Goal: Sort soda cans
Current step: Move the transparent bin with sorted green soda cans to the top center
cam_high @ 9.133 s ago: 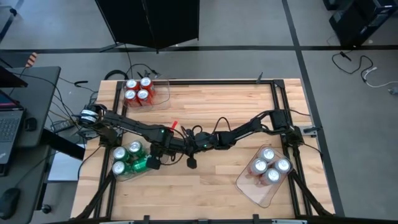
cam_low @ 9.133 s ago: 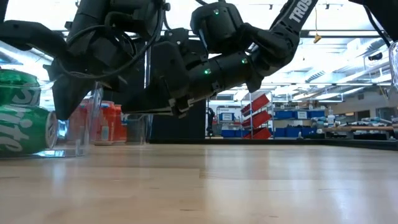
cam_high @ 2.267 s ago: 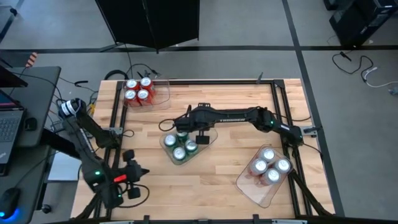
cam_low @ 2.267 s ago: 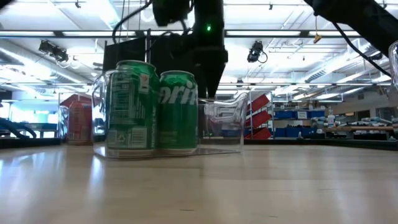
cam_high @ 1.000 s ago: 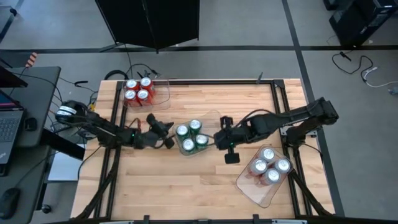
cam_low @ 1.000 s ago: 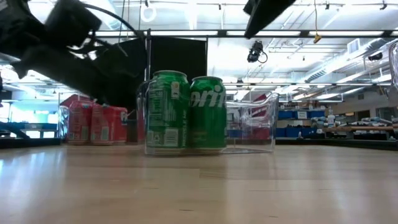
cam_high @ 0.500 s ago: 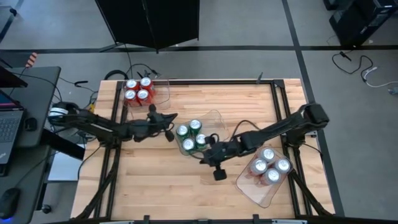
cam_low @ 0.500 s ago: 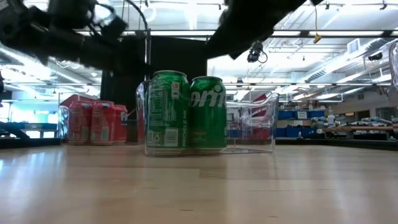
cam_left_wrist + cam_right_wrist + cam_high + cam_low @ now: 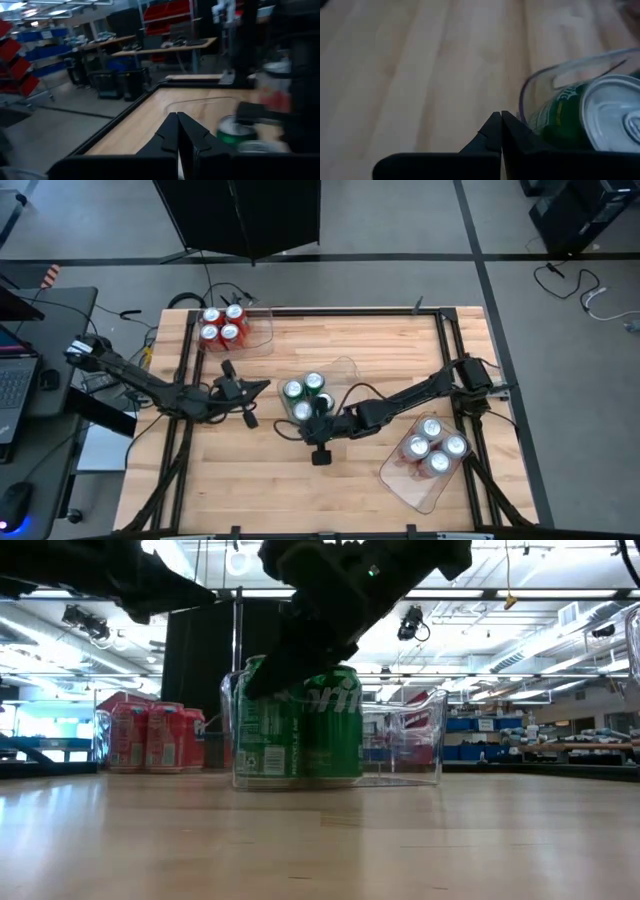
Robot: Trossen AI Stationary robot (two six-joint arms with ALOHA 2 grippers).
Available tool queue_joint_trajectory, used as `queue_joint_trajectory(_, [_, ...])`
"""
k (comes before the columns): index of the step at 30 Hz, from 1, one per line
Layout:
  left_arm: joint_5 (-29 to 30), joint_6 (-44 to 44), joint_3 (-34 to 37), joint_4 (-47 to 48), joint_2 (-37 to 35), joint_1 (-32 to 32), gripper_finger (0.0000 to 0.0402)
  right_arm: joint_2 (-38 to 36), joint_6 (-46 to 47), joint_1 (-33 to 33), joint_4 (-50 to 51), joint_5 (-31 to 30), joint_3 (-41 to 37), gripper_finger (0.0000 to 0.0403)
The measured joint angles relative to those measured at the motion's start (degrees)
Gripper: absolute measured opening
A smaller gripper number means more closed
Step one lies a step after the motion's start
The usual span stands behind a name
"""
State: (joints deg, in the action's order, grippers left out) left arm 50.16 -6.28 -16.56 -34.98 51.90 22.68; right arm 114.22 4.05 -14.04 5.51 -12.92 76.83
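Now at frame centre: green soda cans (image 9: 305, 397) in clear tray (image 9: 343, 368). Right gripper (image 9: 287, 429) closed, empty, just below-left of them. Left gripper (image 9: 262, 384) closed, empty, left of tray.

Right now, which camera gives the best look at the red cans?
The high view: all four red cans show from above, grouped in their clear tray at the table's far left corner. The low view shows only their sides, distant. Neither wrist view shows them clearly.
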Motion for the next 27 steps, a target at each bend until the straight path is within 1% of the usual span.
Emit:
queue_joint_trajectory(2, [1.8, -0.2, 0.0, 0.2, 0.0, 2.2, 0.0, 0.1, 1.0, 0.8, 0.6, -2.3, 0.2, 0.0])
queue_joint_trajectory(5, [4.2, -0.9, 0.0, 0.2, 0.4, 5.1, 0.0, 0.1, 1.0, 2.8, 0.5, -4.0, 0.2, 0.0])
queue_joint_trajectory(9, [7.3, -1.0, 0.0, 0.3, 0.5, 7.3, 0.0, 0.1, -2.2, 6.1, 0.5, -5.1, 0.1, 0.0])
queue_joint_trajectory(11, [8.6, -1.0, 0.0, 0.5, 0.5, 7.9, 0.0, 0.1, -4.2, 7.9, 0.1, -4.0, 0.1, 0.0])
queue_joint_trajectory(15, [9.9, -1.0, 0.0, 0.7, 0.5, 8.3, 0.0, -1.0, -7.9, 10.4, 1.4, 1.1, 0.0, 0.0])
queue_joint_trajectory(18, [10.0, -1.0, 0.0, 0.7, 0.5, 8.5, 0.0, -4.8, -8.9, 10.4, 7.2, 2.1, 0.0, 0.0])
queue_joint_trajectory(23, [10.0, -1.0, 0.0, 0.7, 0.5, 8.6, 0.0, -11.1, -8.4, 9.1, 24.3, 2.4, 0.1, 0.0])
queue_joint_trajectory(27, [9.7, -1.0, 0.0, 0.9, 0.5, 8.6, 0.0, -13.4, -6.2, 9.0, 36.8, 2.7, 0.1, 0.0])
